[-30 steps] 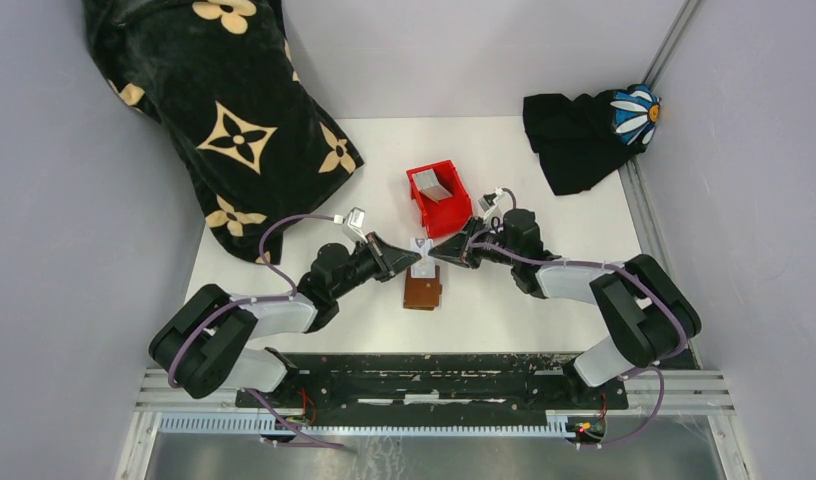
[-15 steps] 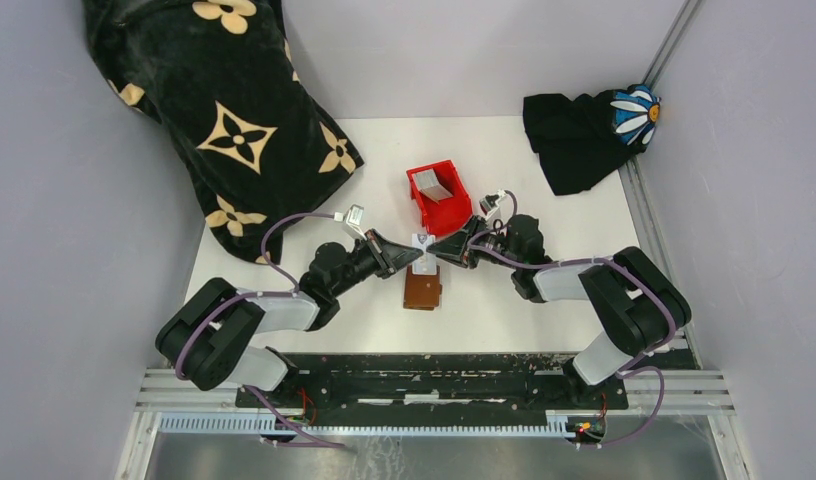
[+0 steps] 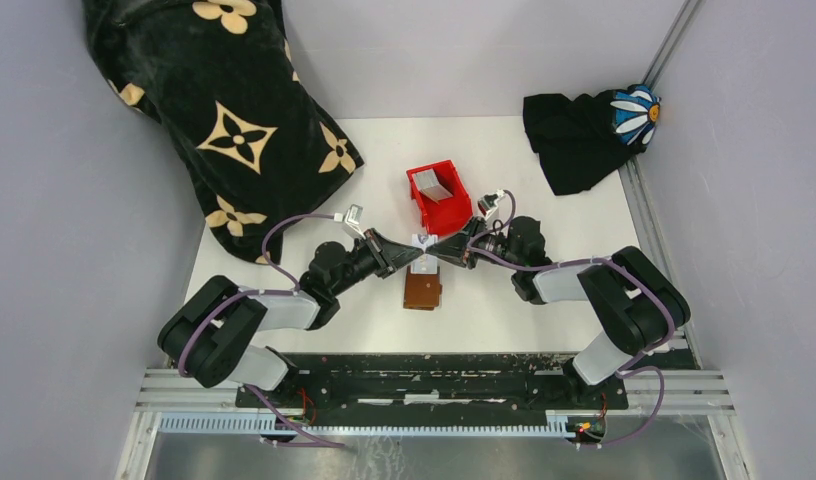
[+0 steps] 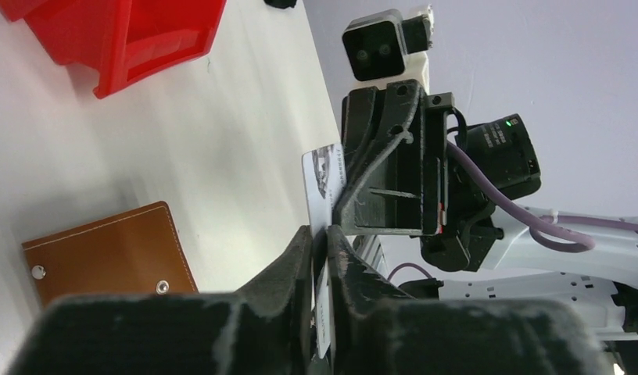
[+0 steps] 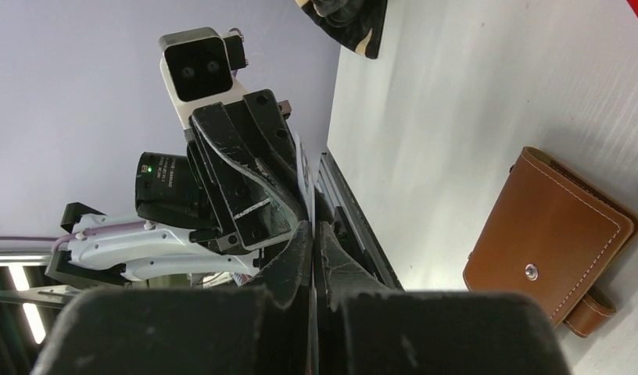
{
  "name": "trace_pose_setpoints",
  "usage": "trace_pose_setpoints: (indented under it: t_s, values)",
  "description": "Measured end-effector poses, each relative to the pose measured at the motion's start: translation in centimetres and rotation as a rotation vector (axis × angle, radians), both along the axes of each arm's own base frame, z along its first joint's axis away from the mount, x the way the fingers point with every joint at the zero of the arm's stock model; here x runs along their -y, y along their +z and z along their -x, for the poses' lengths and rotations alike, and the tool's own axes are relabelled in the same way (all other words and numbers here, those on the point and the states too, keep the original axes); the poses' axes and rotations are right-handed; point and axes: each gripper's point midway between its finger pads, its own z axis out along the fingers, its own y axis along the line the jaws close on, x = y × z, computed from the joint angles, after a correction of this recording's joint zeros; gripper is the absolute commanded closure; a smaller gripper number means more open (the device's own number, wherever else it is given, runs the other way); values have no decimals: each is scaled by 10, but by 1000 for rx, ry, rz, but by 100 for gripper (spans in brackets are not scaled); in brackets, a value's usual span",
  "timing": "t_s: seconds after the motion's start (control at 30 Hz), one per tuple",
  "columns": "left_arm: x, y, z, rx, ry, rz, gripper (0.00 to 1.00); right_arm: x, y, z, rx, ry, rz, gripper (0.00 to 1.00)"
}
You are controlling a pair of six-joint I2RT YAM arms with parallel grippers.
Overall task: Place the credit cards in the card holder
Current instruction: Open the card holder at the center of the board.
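A thin silvery credit card (image 3: 422, 243) stands on edge in the air, just above the closed brown card holder (image 3: 422, 290) lying on the table. My left gripper (image 3: 412, 253) is starting to open on the card from the left and my right gripper (image 3: 433, 250) is shut on it from the right, tips nearly touching. In the left wrist view the card (image 4: 319, 178) sticks up from between my fingers (image 4: 300, 254), with the right gripper (image 4: 378, 176) clamped on its far side. In the right wrist view the card's edge (image 5: 303, 168) runs between my fingertips (image 5: 328, 238). More grey credit cards (image 3: 436, 185) lean inside the red bin.
The red bin (image 3: 454, 213) sits just behind the grippers. A black flower-print cloth (image 3: 224, 110) covers the back left, and a black cloth with a daisy (image 3: 584, 130) lies at the back right. The card holder's snap tab (image 5: 588, 311) faces the right side.
My right gripper moved slightly up and stayed shut on the card. The left gripper started to open and barely moved.
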Motion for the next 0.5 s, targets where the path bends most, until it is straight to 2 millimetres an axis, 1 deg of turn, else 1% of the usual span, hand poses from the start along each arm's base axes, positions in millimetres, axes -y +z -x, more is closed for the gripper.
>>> trace_pose_setpoints:
  t_s: [0.1, 0.23, 0.33, 0.4, 0.5]
  values:
    - [-1, -9, 0, -39, 3, -22, 63, -1, -1, 3, 2, 9, 11, 99]
    - [-7, -25, 1, -92, 30, -95, 62, 4, -11, 14, 2, 12, 130, 99]
    - [-13, -32, -2, -102, 69, -162, 63, 13, -11, 19, 51, -2, 245, 99]
    - [-20, -39, -7, -110, 105, -209, 67, 19, -8, 20, 84, -15, 309, 99]
    - [-31, -61, -8, -146, 148, -296, 73, 27, -8, 15, 116, -38, 388, 99]
